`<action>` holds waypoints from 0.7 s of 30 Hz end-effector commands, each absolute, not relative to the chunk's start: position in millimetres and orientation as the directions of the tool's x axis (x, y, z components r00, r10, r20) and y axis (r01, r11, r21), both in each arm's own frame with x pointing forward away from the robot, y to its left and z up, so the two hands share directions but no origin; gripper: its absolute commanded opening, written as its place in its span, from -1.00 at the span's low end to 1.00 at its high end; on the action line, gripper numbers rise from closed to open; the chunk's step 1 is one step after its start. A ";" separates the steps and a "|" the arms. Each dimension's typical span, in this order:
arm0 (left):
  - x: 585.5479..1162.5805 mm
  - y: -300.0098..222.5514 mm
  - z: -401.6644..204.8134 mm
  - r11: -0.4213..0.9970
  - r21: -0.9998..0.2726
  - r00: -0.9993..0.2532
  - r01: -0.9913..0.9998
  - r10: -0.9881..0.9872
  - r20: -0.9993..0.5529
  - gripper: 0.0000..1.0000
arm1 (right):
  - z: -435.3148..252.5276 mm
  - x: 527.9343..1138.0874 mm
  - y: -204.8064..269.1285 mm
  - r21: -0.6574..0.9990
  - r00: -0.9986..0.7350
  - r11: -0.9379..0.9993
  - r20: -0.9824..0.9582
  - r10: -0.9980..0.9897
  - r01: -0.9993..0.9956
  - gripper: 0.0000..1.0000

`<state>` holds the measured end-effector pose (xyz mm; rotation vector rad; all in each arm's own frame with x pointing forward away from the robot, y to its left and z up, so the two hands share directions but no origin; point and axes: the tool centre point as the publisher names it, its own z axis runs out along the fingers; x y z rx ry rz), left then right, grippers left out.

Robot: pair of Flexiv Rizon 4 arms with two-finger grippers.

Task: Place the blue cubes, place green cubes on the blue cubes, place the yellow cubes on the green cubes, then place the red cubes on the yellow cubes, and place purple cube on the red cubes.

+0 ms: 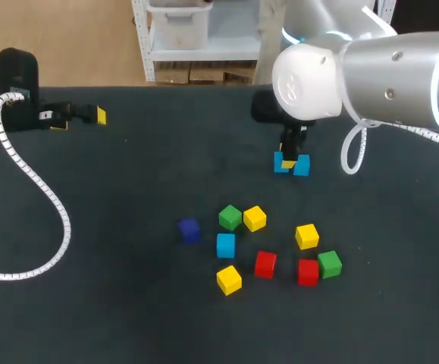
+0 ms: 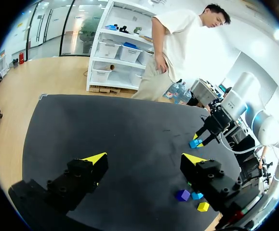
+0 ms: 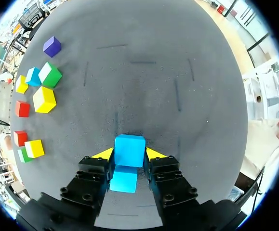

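**Seating a blue cube at the building spot**

Nearest me, the loose blocks crowd together on the dark, matte desk [image 1: 113, 189]. One small green cube [image 1: 330, 264] touches a small red cube [image 1: 308, 271]. A second green cube [image 1: 230, 218] touches a small yellow cube [image 1: 255, 218], and the loose blue cube [image 1: 225, 245] sits just beside that pair. I judge that jaws coming down for any of these could knock a neighbour aside.

Farther out, the right gripper [image 3: 129, 154] has its jaws clamped on the held blue cube [image 3: 129, 147], which seems to rest on the desk. An uneven release could drag it askew and spoil the base for the later layers.

Farthest, by the desk's left edge, the left gripper [image 2: 145, 159] has its jaws wide apart on nothing.

Counted loose:
- three yellow, the other two here [image 1: 229, 279] [image 1: 307, 236]
- two green
- two red, the second here [image 1: 265, 264]
- one small purple cube [image 1: 189, 230]
- one blue

At the right gripper the head view shows blue on both sides of a finger. I cannot tell whether that is one cube or two.
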<state>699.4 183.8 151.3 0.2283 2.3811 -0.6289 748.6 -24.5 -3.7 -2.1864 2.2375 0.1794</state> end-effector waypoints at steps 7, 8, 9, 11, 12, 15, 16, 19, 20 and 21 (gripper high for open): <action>699.3 184.7 150.3 0.866 -0.383 -0.767 0.320 0.000 -0.641 1.00 | -5.8 743.3 -25.6 0.075 -0.020 0.014 -0.081 -0.996 -0.997 -1.00; 699.3 184.7 150.3 0.866 -0.383 -0.767 0.320 0.000 -0.641 1.00 | -5.9 743.2 -25.7 0.076 -0.021 0.015 -0.082 -0.996 -0.997 -1.00; 699.3 184.7 150.3 0.866 -0.383 -0.767 0.320 0.000 -0.641 1.00 | -5.9 743.1 -25.7 0.076 -0.021 0.015 -0.082 -0.996 -0.997 -1.00; 699.3 184.7 150.3 0.866 -0.383 -0.767 0.320 0.000 -0.641 1.00 | -6.0 743.0 -25.7 0.075 -0.022 0.016 -0.083 -0.996 -0.997 -0.95; 699.3 184.7 150.3 0.866 -0.383 -0.767 0.320 0.000 -0.641 1.00 | -6.0 743.0 -25.7 0.075 -0.023 0.017 -0.083 -0.996 -0.997 -0.87; 699.3 184.7 150.3 0.866 -0.383 -0.767 0.320 0.000 -0.641 1.00 | -5.9 743.0 -25.8 0.073 -0.025 0.019 -0.083 -0.996 -0.997 -0.35; 699.3 184.7 150.3 0.866 -0.383 -0.767 0.320 0.000 -0.641 1.00 | -5.9 743.0 -25.8 0.073 -0.025 0.019 -0.083 -0.996 -0.997 -0.23; 699.3 184.7 150.3 0.866 -0.383 -0.767 0.320 0.000 -0.641 1.00 | -5.9 742.2 -25.5 0.073 -0.023 0.017 -0.080 -0.997 -0.997 0.25; 699.3 184.7 150.3 0.866 -0.383 -0.767 0.320 0.000 -0.641 1.00 | -5.9 742.1 -25.4 0.073 -0.022 0.016 -0.080 -0.997 -0.997 0.77; 699.3 184.7 150.3 0.866 -0.383 -0.767 0.320 0.000 -0.641 1.00 | -5.7 742.1 -25.2 0.073 -0.025 0.019 -0.081 -0.996 -0.997 1.00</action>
